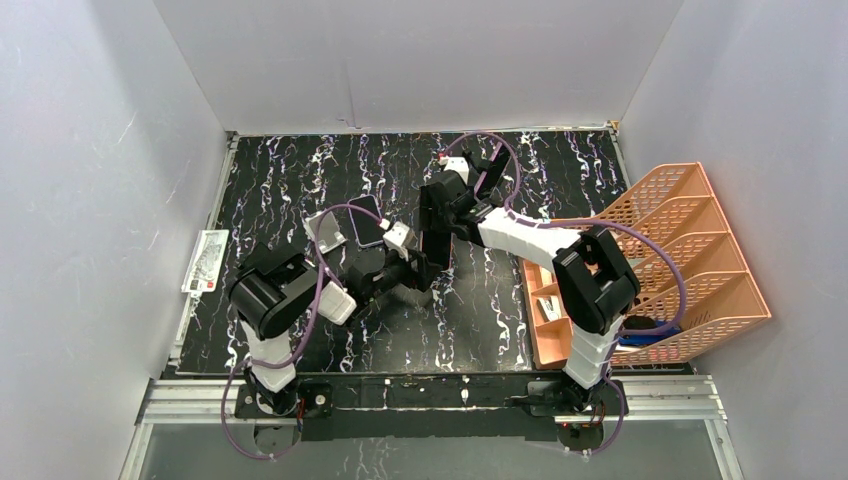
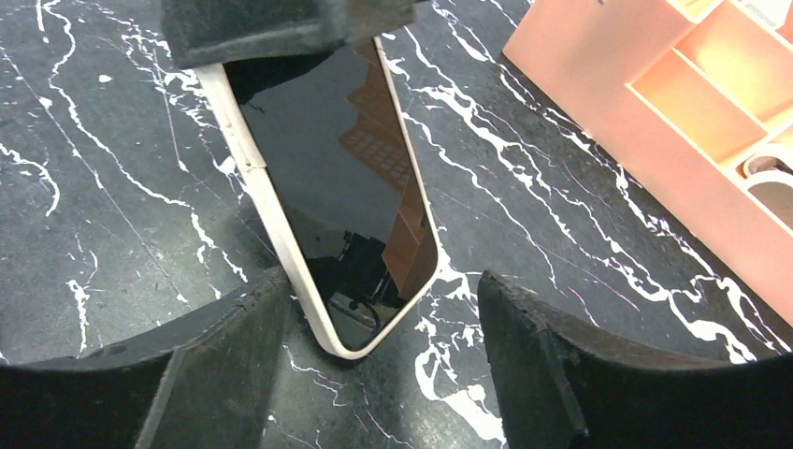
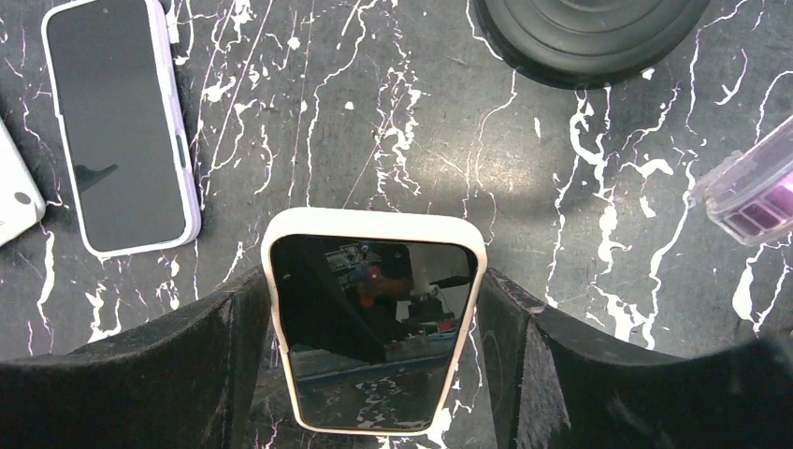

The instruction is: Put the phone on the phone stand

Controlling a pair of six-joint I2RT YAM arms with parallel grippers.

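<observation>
Right gripper is pinching the white-cased phone across its width, holding it seemingly clear of the table over the middle, probably to offer it up. Left gripper is sitting spread around the phone's free end. One finger is close against the case and the other is apart, so it is gripping nothing; this looks like a handover being set up. A purple phone is lying flat left of middle. The black round base may be the stand; cannot tell.
</observation>
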